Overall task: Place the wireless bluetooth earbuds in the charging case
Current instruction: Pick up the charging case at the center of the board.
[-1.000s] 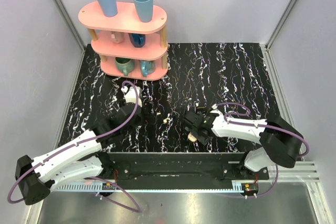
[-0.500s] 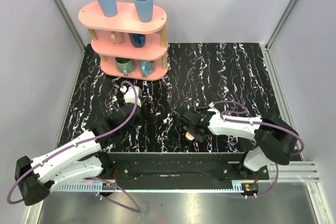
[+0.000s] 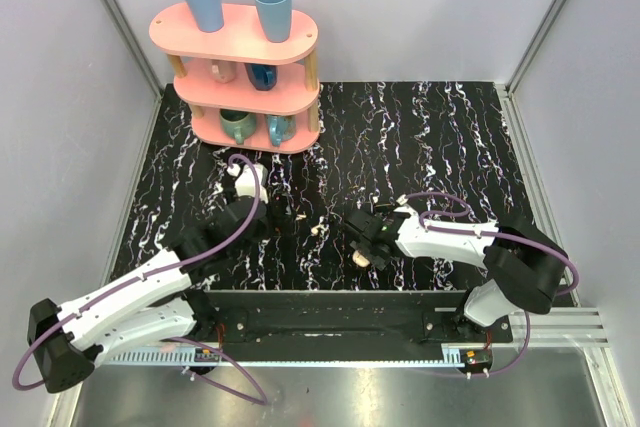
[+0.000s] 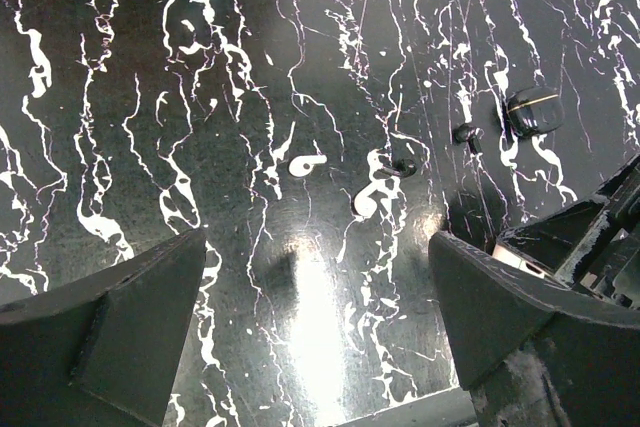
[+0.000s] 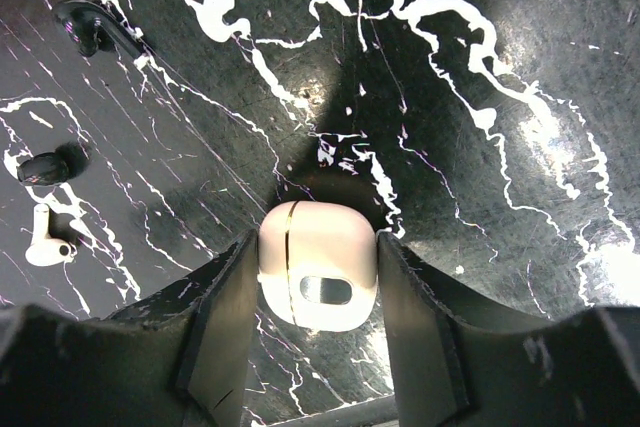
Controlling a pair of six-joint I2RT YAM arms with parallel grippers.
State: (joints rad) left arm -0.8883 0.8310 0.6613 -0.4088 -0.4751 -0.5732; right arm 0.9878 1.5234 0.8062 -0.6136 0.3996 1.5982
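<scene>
We note right gripper clamped on case; earbuds lie leftward on table, nearer wide-open left gripper.

Far-right desk: open, nothing standing on it. Far-left corner: blocked by the pink shelf.

Between my left end effector and right end effector: narrow lane, with earbuds and small black bits lying in it.

The charging case fills my right fingers' gap, and both fingers touch it.
</scene>
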